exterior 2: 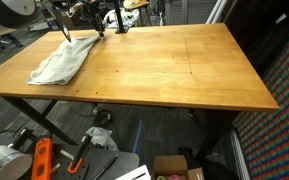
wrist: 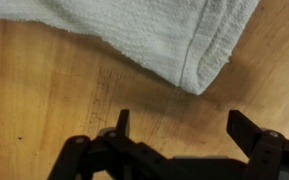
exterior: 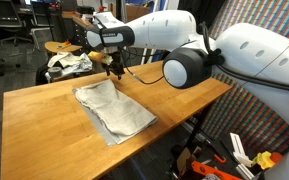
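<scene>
With its jaws spread wide and empty, the pincer hovers over the bare desk just short of the towel, a light, limp, wrinkled cloth probably best pinched at the hemmed corner nearest it.

A pale wooden surface on dark metal legs spreads beneath the tool. Beyond the tool stand dark office chairs and a round wooden stool. Beside the surface, a cardboard box sits on the dark floor. A speckled multicolour panel rises well apart from the tool.
</scene>
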Motion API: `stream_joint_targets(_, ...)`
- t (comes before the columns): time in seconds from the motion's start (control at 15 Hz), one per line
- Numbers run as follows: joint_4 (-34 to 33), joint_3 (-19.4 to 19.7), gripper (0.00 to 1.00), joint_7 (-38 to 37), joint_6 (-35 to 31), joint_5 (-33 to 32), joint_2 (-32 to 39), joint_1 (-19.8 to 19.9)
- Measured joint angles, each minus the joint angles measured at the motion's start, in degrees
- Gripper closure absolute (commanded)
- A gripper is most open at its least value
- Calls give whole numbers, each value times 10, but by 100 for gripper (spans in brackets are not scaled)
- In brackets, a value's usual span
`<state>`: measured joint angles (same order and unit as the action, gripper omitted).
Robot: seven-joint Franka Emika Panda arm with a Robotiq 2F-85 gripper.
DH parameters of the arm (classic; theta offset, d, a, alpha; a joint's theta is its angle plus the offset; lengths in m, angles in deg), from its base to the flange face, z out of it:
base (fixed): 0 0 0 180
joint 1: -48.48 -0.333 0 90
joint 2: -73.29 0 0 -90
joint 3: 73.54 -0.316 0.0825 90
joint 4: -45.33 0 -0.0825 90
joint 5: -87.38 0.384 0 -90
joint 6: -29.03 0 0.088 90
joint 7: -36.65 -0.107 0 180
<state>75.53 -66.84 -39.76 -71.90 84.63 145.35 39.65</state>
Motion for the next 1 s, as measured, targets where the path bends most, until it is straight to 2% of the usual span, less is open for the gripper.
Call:
stream_joint_targets(0.2, -1, -7, 0, 5, -2, 3, -1, 4)
stream_joint_targets(0.33, -6, -18, 0, 38, -1, 8, -4, 7)
stream_joint_targets(0.53, -7, -36, 0, 125, 14, 9, -16, 10)
stream_joint_targets(1.0, -1, -41, 0, 332, 91, 8, -31, 10)
